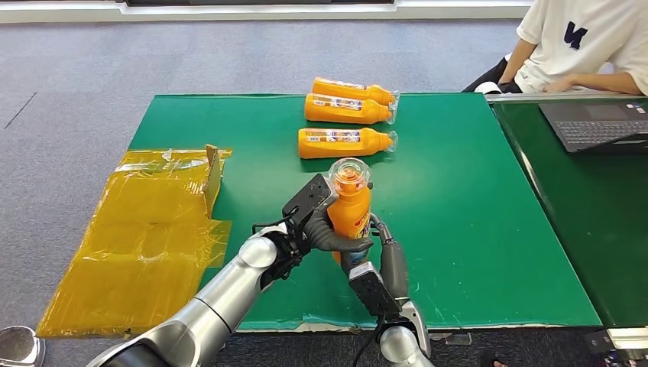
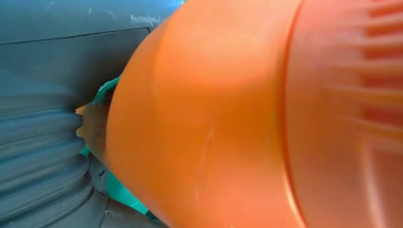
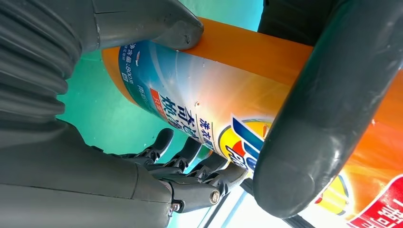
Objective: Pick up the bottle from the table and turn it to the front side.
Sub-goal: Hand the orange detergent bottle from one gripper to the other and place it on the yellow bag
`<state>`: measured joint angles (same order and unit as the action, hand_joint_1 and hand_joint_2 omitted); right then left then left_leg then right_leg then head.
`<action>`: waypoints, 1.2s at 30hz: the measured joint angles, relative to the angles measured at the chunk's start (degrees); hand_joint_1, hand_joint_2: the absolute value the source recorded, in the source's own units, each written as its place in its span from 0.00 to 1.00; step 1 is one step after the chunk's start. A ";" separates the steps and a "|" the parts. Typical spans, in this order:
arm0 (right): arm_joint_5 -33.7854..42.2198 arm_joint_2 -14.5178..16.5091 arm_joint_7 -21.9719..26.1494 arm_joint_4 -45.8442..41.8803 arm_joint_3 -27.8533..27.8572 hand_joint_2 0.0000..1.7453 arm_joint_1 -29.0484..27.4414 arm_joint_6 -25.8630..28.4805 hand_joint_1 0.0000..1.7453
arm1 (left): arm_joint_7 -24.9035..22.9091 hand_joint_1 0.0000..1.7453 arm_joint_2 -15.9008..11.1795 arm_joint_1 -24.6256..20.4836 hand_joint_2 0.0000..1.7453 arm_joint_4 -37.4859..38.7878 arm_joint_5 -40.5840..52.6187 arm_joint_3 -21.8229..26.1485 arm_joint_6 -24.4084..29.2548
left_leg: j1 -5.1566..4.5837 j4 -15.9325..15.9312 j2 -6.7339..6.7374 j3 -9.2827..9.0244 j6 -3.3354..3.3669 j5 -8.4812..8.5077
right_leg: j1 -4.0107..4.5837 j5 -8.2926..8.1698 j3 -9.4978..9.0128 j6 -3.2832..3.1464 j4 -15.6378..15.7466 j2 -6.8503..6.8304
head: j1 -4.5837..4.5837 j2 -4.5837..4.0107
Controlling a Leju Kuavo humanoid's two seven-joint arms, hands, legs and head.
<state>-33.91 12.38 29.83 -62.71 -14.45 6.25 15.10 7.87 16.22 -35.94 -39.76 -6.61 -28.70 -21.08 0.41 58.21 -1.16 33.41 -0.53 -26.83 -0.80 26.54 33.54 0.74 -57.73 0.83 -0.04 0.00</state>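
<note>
The orange detergent bottle (image 1: 350,208) is held upright above the table (image 1: 474,229), its lower body hidden by both hands. The left hand (image 1: 325,229) is open beside it and the right hand (image 1: 380,264) has its fingers (image 3: 190,156) wrapped around it. On the label (image 3: 199,114), "800" is readable; the rest is hard to make out.

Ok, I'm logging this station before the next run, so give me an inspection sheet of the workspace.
Surface: green table, near edge chipped.
Job's things: orange bottle upright, off the table, label showing in the right wrist view.
Clutter: three orange bottles lying on the far side; yellow plastic sheet over the left edge.
Robot hands: left robot hand open beside the bottle, right robot hand grips the bottle.
Cables: black lead at right wrist.
Surroundings: laptop, seated person, grey floor.
</note>
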 joint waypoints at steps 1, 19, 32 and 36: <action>0.01 0.01 0.00 0.04 0.00 1.00 0.00 -0.01 1.00 | 0.00 0.00 0.01 -0.03 1.00 0.05 -0.05 -0.01 -0.05 | 0.00 0.00 0.00 0.00 0.00 0.00 | 0.00 0.00 0.00 0.00 0.00 0.00 | 0.00 0.00; -0.13 0.06 0.32 -0.13 0.77 1.00 -0.29 0.09 1.00 | 1.30 1.00 -0.02 -1.91 1.00 1.43 -1.55 -3.90 -0.22 | 0.00 0.01 0.00 -0.01 0.00 0.00 | 0.00 0.00 0.01 0.00 0.00 0.01 | 0.02 0.00; -1.13 0.07 -0.18 -1.26 0.92 1.00 -0.50 0.02 1.00 | 2.56 1.00 -0.41 -2.65 1.00 1.05 -0.42 -5.50 2.12 | 0.00 0.01 0.00 0.00 0.00 0.00 | 0.00 -0.01 0.00 0.00 0.00 0.00 | 0.00 -0.01; -1.52 0.08 -0.37 -1.28 0.92 1.00 -0.31 0.07 0.51 | 2.66 1.00 -0.45 -2.65 1.00 0.77 -0.12 -5.52 2.63 | 0.00 0.01 0.00 0.00 0.00 0.00 | 0.00 -0.01 0.00 0.00 0.00 0.00 | 0.00 -0.01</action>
<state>-35.44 12.45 29.46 -63.99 -13.53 5.94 15.17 10.53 15.77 -38.59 -38.99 -6.73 -34.23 -18.45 0.41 58.22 -1.16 33.41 -0.53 -26.83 -0.80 26.54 33.54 0.74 -57.73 0.83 -0.04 0.00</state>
